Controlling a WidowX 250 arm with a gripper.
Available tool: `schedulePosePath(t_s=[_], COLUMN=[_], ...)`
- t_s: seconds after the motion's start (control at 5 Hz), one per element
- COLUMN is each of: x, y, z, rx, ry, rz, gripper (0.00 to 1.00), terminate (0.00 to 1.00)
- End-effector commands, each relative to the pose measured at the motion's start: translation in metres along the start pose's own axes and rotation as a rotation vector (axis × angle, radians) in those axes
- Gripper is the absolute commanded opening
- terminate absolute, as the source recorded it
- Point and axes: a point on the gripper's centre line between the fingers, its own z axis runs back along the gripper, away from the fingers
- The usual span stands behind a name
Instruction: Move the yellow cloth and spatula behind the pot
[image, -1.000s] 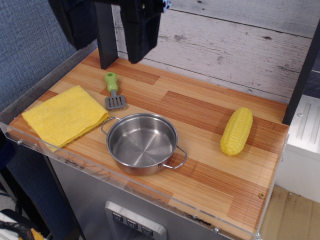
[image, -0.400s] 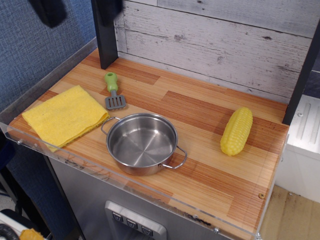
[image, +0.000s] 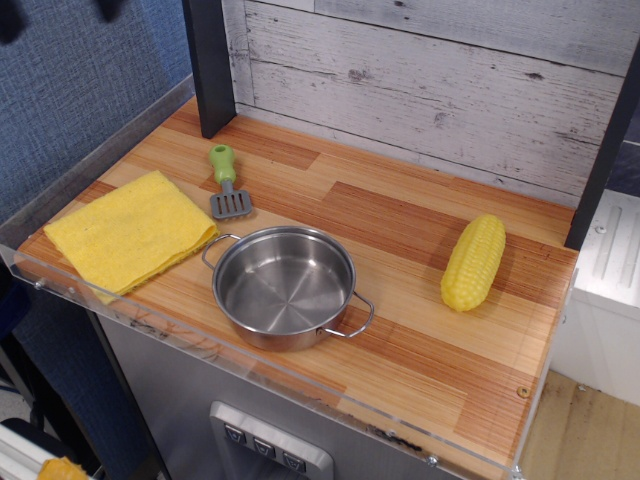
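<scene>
The yellow cloth (image: 130, 232) lies flat and folded at the front left of the wooden counter. The spatula (image: 228, 182), with a green handle and a grey slotted blade, lies just behind and to the left of the pot, blade toward it. The shiny steel pot (image: 285, 285) stands empty near the front edge, right of the cloth. My gripper is out of view. Only two small dark blurred scraps of the arm (image: 8, 20) show at the top left edge.
A yellow corn cob (image: 474, 262) lies at the right of the counter. A dark post (image: 210, 65) stands at the back left and another at the far right (image: 605, 140). A whitewashed plank wall (image: 430, 90) backs the counter, and a clear rim (image: 250, 365) runs along the front edge.
The dark arm and gripper that hung over the back left corner have moved up and left, almost wholly out of the frame. The cloth, spatula, pot and corn have not moved.
</scene>
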Motion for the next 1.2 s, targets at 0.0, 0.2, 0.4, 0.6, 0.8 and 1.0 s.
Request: schedulePosePath(t_s=[0.0,0.2,0.4,0.6,0.8,1.0], x=[0.012,0.027,0.043,0.055,0.058,0.061], y=[0.045,0.058,0.063,0.065,0.065,0.061], z=[-0.017,-0.034,-0.049,-0.067,-0.088,-0.11], rx=[-0.018,-0.015,-0.009,0.009,0.045,0.054], ry=[-0.066,-0.083,-0.089,-0.09,-0.086,-0.081], rz=[0.137,0.169,0.189,0.199,0.181,0.194], gripper=[1.0,1.0,1.0,1.0,1.0,1.0], terminate=[0.0,0.0,0.0,0.0,0.0,0.0])
